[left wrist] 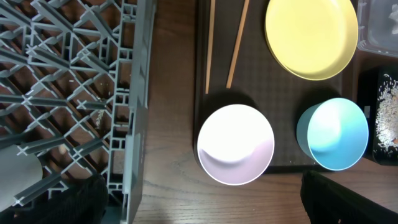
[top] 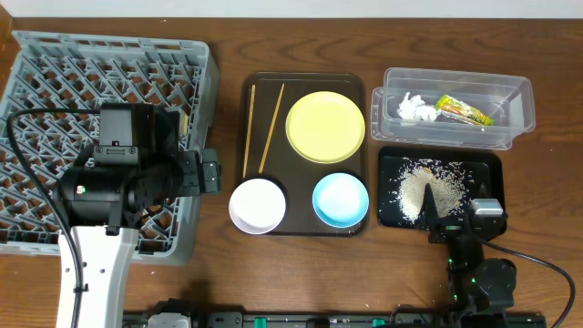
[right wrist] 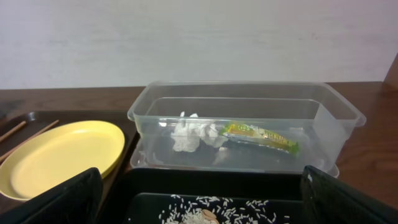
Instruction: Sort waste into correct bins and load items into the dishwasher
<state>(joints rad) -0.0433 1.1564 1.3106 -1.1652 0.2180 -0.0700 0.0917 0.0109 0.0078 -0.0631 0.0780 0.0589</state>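
The left claw point(top: 211, 171) reaches sideways from its white arm, jaws spread wide. The right claw point(top: 458, 217) sits low, jaws equally wide.

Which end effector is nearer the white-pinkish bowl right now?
Left. The left end effector hangs just left of the white-pinkish bowl, by the dish rack; the right end effector is far off, over the black tray beyond the blue bowl.

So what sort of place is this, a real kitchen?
Probably a staged tabletop test station, not a kitchen: a grey dish rack stands in for the dishwasher; a clear tub and black tray serve as bins on a wooden table.
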